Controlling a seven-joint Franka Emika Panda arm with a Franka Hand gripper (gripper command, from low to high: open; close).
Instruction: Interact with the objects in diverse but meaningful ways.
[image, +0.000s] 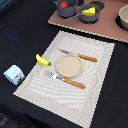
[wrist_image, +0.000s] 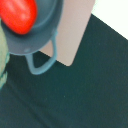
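The red tomato-like ball (image: 63, 5) sits inside a grey pot (image: 66, 9) at the top centre of the exterior view, on the pinkish board (image: 100, 25); being oval, it has a clear long axis. In the wrist view the same ball (wrist_image: 19, 15) fills the upper left corner, cupped in the pot (wrist_image: 35, 30), whose loop handle (wrist_image: 40, 62) points away from the board's corner (wrist_image: 75, 30) over the dark table. Just beside it, a second grey vessel holds the yellow cheese wedge (image: 89, 11), its thin end toward the left. Lower down, the yellow banana (image: 43, 60) lies on the striped placemat's (image: 95, 85) left edge, long axis running upper left to lower right, and the small white-blue carton (image: 14, 74) stands off the mat at the left. The layout reads as a set table with cookware kept apart. The gripper shows in neither view, so its opening cannot be told.
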